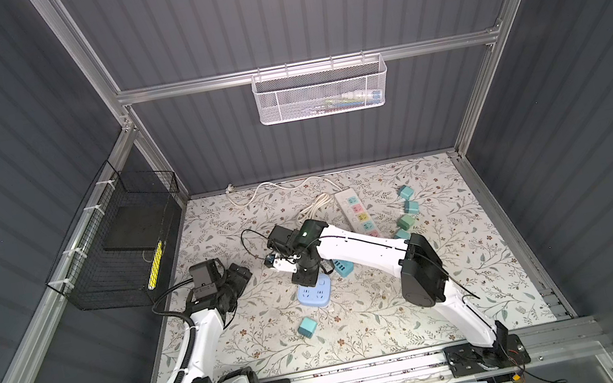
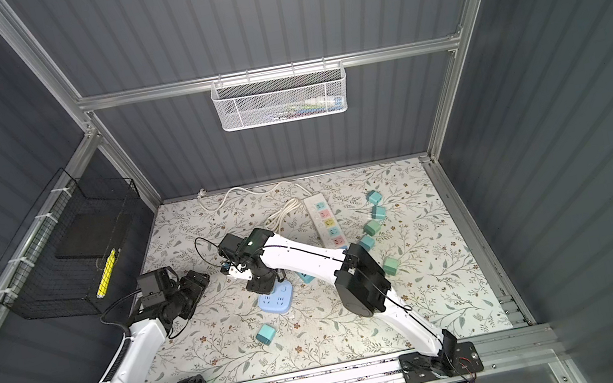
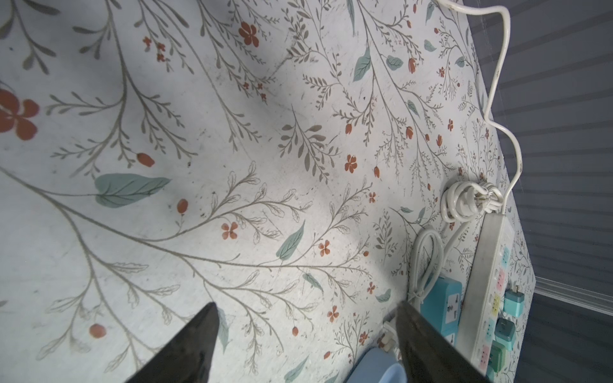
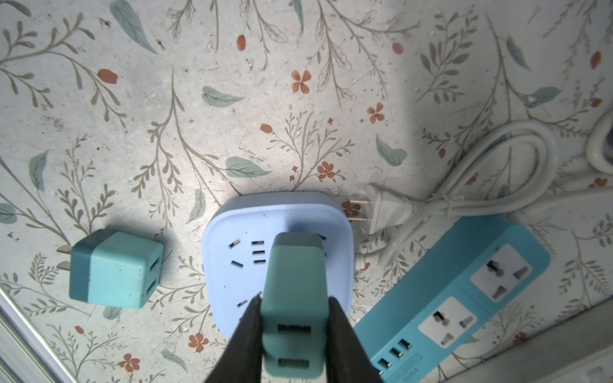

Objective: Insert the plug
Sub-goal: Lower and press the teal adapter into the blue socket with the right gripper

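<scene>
Right gripper (image 4: 294, 300) clamps the plug (image 4: 295, 275) against the socket (image 4: 229, 228) just beyond its tips; prongs hidden, perhaps not fully seated; left gripper (image 3: 305, 308) gapes empty.

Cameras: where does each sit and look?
Top views: one overhead head looking down at floral-patterned table; left arm, right arm show.
Left wrist: on left arm, facing table; open left pincer shows.
Right wrist: on right arm, facing pale blue square socket; right pincer grips teal cube plug.
Shared: both wrist views show the turquoise power strip.
</scene>
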Motion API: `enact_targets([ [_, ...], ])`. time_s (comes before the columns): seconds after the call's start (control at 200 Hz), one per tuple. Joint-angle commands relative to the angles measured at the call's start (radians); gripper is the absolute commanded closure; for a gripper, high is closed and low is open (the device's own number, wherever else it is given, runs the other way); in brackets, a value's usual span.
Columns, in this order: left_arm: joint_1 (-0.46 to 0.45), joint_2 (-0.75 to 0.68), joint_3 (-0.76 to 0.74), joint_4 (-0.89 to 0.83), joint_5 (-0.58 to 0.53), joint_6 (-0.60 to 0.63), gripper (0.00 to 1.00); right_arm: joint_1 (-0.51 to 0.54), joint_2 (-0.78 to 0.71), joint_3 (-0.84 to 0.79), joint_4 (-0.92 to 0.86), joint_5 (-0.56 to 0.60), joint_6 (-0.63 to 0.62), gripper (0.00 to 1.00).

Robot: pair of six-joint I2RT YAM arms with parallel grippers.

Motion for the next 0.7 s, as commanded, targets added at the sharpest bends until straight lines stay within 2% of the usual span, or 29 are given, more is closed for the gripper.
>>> enact_targets([
  [0.0, 0.004, -0.001, 0.016, 0.009, 0.023, 0.025, 0.16, -0.015, 0.077, 0.045, -0.059, -0.029, -0.024, 1.00],
  [0.26, 0.004, -0.002, 0.017, 0.016, 0.029, 0.029, 0.17, -0.022, 0.127, 0.060, -0.087, -0.024, -0.022, 1.00],
  [0.37, 0.004, -0.003, 0.014, 0.017, 0.027, 0.030, 0.17, -0.022, 0.076, -0.076, 0.005, -0.051, -0.009, 1.00],
  [0.53, 0.004, -0.003, 0.013, 0.022, 0.027, 0.030, 0.17, -0.021, 0.083, -0.143, 0.052, -0.046, 0.028, 1.00],
  [0.695, 0.004, -0.017, 0.015, 0.018, 0.013, 0.022, 0.17, -0.022, 0.005, -0.268, 0.278, 0.026, 0.134, 1.00],
])
